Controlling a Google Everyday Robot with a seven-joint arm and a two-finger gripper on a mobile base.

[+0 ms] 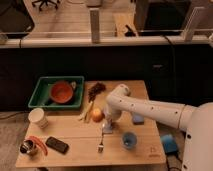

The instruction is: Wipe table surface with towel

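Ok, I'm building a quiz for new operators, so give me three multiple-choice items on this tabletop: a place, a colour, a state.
1. Where is the gripper? A) over the green tray B) low over the table, beside the orange fruit C) past the table's edge
2. What colour is the cup nearest the fork? A) white B) blue C) red
3. How is the white cup? A) upright B) on its side C) inside the bowl
Answers: B, it hangs next to the fruit; B, the blue cup sits closest to the fork; B, its open mouth faces left.
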